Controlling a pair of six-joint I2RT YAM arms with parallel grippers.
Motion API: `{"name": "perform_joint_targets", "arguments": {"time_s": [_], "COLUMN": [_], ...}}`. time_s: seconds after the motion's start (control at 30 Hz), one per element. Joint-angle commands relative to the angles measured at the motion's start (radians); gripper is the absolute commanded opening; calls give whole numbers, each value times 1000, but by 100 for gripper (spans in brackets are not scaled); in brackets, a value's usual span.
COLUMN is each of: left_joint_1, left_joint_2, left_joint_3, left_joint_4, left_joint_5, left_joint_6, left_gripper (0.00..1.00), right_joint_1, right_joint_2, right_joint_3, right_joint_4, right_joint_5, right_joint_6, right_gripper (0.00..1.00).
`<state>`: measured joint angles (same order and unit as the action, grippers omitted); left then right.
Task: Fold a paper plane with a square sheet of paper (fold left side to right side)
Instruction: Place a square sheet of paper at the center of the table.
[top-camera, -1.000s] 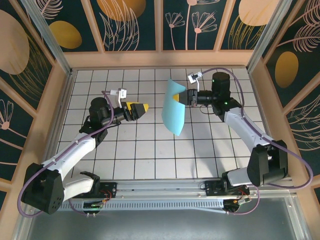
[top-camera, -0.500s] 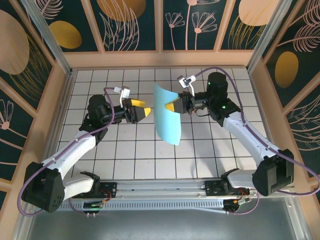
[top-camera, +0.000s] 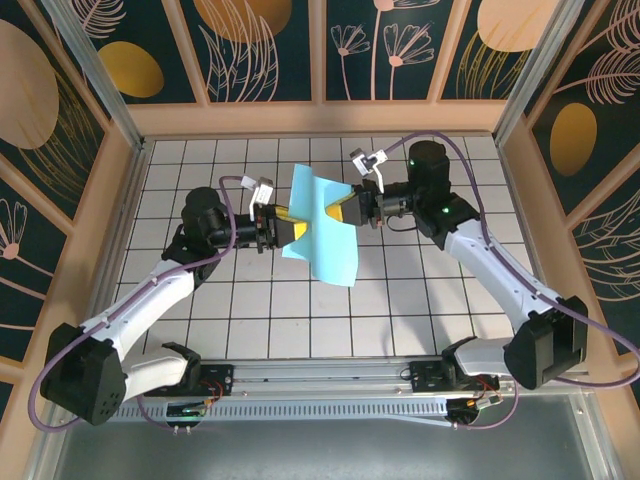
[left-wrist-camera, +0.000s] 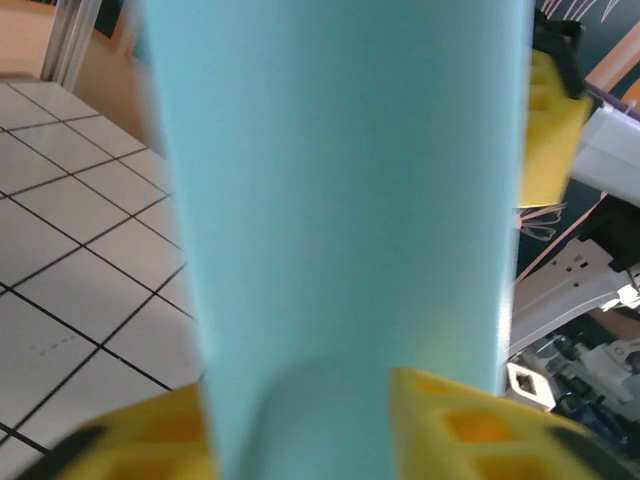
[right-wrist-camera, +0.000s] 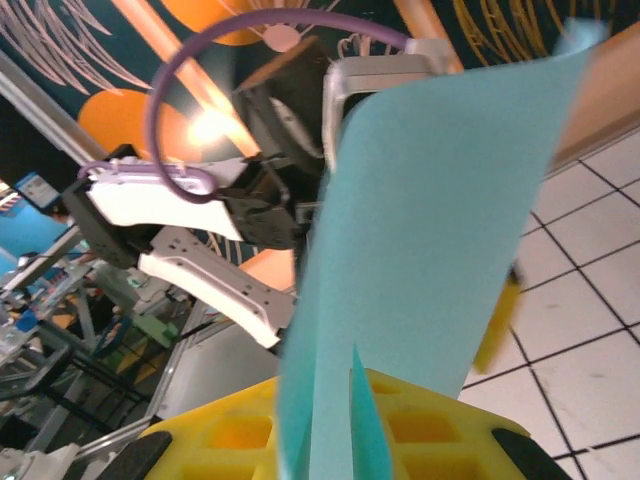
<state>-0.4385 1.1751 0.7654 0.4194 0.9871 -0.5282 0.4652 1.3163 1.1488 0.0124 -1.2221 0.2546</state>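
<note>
The square sheet of paper (top-camera: 325, 245) is light blue and hangs bent above the middle of the tiled table. My right gripper (top-camera: 345, 210) is shut on its right part. In the right wrist view the sheet (right-wrist-camera: 430, 220) rises out of that gripper (right-wrist-camera: 350, 400), pinched in a narrow fold between the yellow fingers. My left gripper (top-camera: 285, 228) is at the sheet's left edge. In the left wrist view the sheet (left-wrist-camera: 340, 200) runs up from that gripper (left-wrist-camera: 295, 420) between its two yellow fingers (left-wrist-camera: 470, 430). They stand a little apart, and whether they pinch the paper is hidden.
The white grid tabletop (top-camera: 250, 300) is ringed by wooden walls (top-camera: 100, 230). A metal rail (top-camera: 330, 375) with both arm bases runs along the near edge. The left arm's white links show farther off in the right wrist view.
The right gripper carried the sheet leftward toward the centre. The left gripper moved right to the sheet's left edge, and its fingers closed in around the paper.
</note>
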Motion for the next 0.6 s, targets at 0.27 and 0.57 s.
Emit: {"name": "perform_joint_targets", "arguments": {"time_s": [0.27, 0.57], "left_joint_1": [-2, -1], "left_joint_2": [16, 57], "left_joint_3": [3, -36], "left_joint_4": [-62, -98], "left_joint_5": [-66, -250], "left_joint_6": [64, -24], "left_gripper": [15, 0], "right_joint_1": [-50, -124], "right_joint_2": [39, 52], "right_joint_3": [25, -5], "right_joint_4": [-154, -166], "right_joint_5": [119, 221], "right_joint_6": [-121, -84], "right_gripper": [19, 40]}}
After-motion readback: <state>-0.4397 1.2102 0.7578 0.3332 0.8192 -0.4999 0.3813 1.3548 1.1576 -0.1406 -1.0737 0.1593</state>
